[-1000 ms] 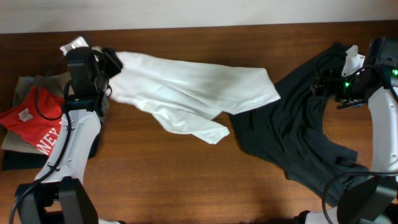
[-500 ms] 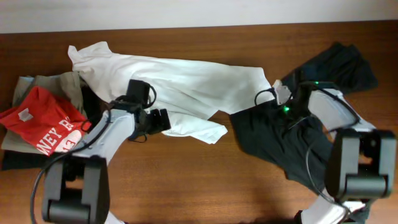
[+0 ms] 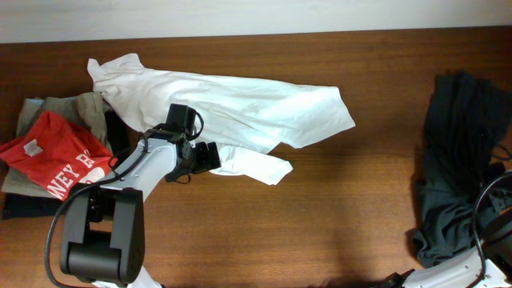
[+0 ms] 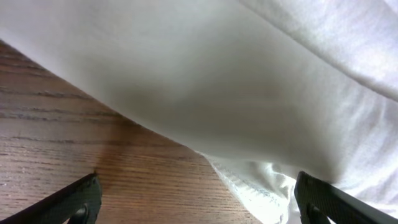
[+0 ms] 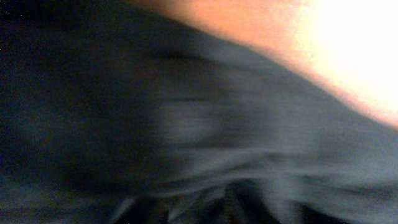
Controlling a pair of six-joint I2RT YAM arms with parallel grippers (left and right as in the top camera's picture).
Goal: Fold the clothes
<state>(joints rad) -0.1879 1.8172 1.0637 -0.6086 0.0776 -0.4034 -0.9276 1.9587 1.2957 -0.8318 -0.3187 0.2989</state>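
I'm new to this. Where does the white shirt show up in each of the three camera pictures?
Overhead: the white shirt sprawls across the upper middle of the table.
Left wrist: it fills the top and right, with bare wood at lower left.
Right wrist: not in it; blurred dark cloth, with bright table top at upper right.
Shared landmark: the brown wooden table, seen overhead and by the left wrist.
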